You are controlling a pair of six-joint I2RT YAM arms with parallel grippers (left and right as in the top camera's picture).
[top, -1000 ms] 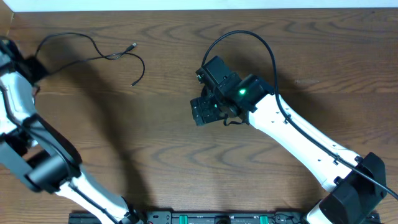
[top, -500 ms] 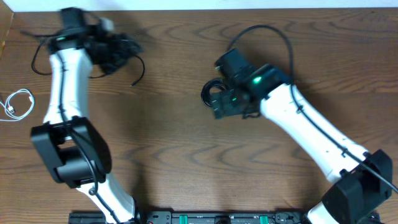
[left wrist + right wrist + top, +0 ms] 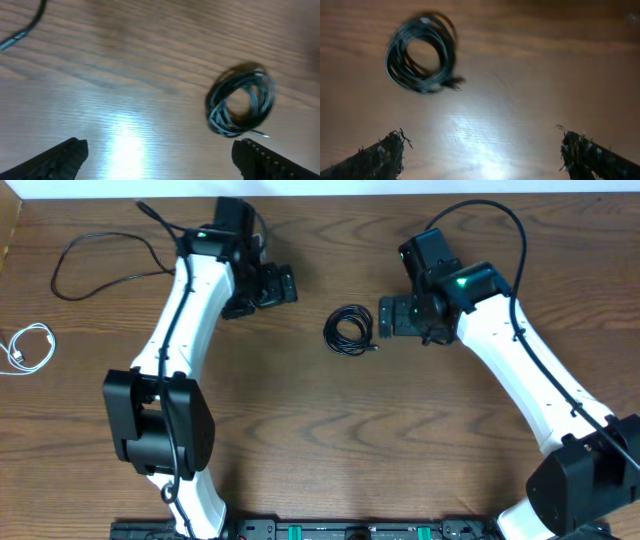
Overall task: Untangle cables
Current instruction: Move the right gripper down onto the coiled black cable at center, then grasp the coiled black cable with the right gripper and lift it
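Coiled black cable (image 3: 350,332) lies flat on the desk between both pincers, just ahead of the wide, empty right pincer (image 3: 386,317) and farther ahead-right of the wide, empty left pincer (image 3: 280,285), so the right arm is nearer.

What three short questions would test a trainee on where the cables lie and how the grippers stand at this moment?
1. True or false: the coiled black cable lies on the table between the left gripper and the right gripper, held by neither.
2. Where is the white cable? A: near the table's left edge. B: inside the black coil. C: in the right gripper.
3. Fill in: both grippers are ____ (open or shut).
Key: 1 true; 2 A; 3 open.
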